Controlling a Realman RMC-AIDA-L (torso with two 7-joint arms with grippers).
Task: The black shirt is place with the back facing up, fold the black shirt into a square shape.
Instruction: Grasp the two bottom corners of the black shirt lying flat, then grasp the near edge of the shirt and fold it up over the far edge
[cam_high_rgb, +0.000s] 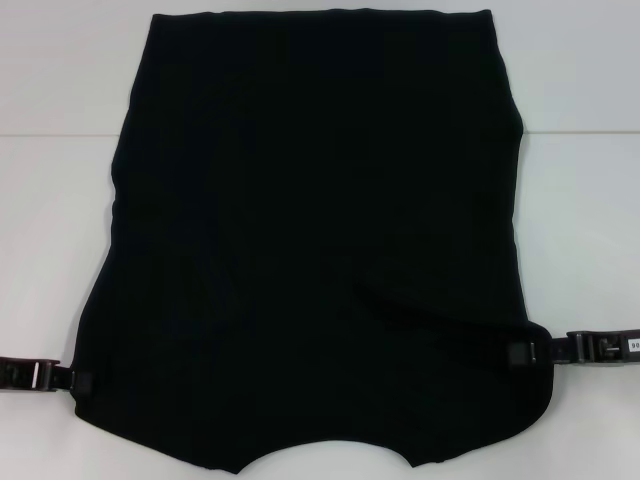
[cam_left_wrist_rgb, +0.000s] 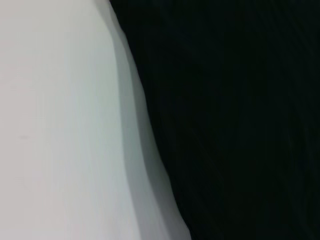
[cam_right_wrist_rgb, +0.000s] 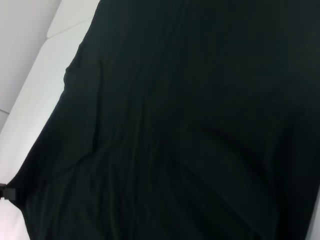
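The black shirt (cam_high_rgb: 320, 220) lies flat on the white table (cam_high_rgb: 60, 200), with its curved neckline at the near edge and its hem at the far end. My left gripper (cam_high_rgb: 82, 381) sits low at the shirt's near left corner, shut on the fabric edge. My right gripper (cam_high_rgb: 520, 352) is at the near right side, closing on the shirt, and a raised crease (cam_high_rgb: 430, 312) runs from it toward the middle. The left wrist view shows the shirt's edge (cam_left_wrist_rgb: 150, 125) with a shadow beside it. Dark fabric (cam_right_wrist_rgb: 190, 125) fills the right wrist view.
Bare white table surface (cam_high_rgb: 580, 220) surrounds the shirt on the left, right and far sides. A seam in the tabletop (cam_high_rgb: 575, 135) runs across behind the shirt's middle.
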